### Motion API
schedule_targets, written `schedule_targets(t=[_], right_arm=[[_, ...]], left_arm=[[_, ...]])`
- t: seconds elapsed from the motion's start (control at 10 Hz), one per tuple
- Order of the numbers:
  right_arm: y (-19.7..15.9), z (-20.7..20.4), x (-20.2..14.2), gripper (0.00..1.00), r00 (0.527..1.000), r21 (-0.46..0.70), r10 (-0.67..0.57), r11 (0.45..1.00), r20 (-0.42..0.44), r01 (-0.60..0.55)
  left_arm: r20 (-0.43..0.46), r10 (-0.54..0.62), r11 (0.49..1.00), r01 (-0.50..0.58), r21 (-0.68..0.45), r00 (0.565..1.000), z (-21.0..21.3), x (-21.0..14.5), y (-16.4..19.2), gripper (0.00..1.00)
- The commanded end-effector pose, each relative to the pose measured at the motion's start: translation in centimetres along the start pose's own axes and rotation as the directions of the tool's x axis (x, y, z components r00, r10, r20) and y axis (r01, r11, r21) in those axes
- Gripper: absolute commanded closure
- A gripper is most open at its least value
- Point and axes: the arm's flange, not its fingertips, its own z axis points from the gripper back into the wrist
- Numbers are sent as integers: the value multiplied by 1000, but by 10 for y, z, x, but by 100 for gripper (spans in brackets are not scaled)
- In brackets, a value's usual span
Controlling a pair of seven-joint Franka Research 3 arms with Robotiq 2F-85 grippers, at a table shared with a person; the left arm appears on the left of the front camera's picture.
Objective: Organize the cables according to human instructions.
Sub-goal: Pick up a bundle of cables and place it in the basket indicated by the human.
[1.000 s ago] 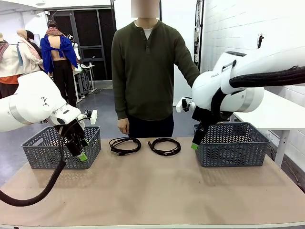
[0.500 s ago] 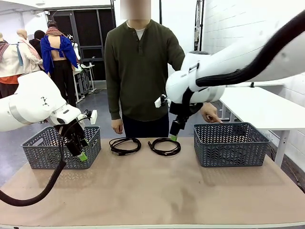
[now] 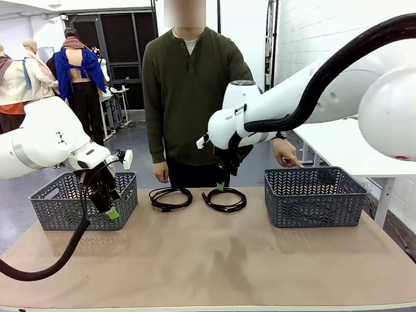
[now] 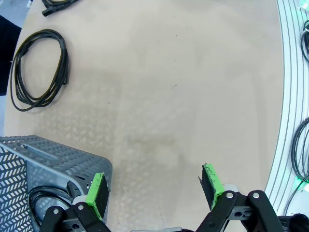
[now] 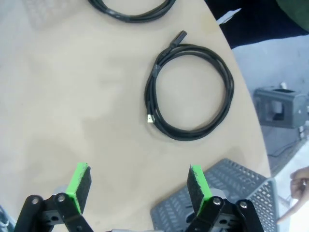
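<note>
Two coiled black cables lie side by side at the table's far edge, the left coil and the right coil. My right gripper hangs open just above the right coil, which lies ahead of its green pads. The other coil's edge shows at the top of the right wrist view. My left gripper is open and holds nothing, in front of the left grey basket. The left wrist view has a coil far ahead and another black cable inside the basket.
A second grey basket stands at the right, and the person's hand points down at its far rim. The person stands behind the table's middle. The near half of the brown tabletop is bare.
My right arm has swung left from the right basket to above the right coil. The person's hand has come to point at the right basket. The left arm is still.
</note>
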Motion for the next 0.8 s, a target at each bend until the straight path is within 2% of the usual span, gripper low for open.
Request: schedule_targets(t=[0.0, 0.1, 0.7], right_arm=[[0, -5, 8, 0, 999, -16, -22, 1000, -50, 21], [0, 0, 0, 0, 1000, 0, 0, 1000, 0, 0], [0, -1, 4, 0, 1000, -2, -3, 1000, -8, 3]], left_arm=[[-4, 4, 1000, -4, -10, 1000, 4, 1, 0, 0], [-4, 4, 1000, -4, -10, 1000, 4, 1, 0, 0], [-4, 4, 1000, -4, -10, 1000, 4, 1, 0, 0]])
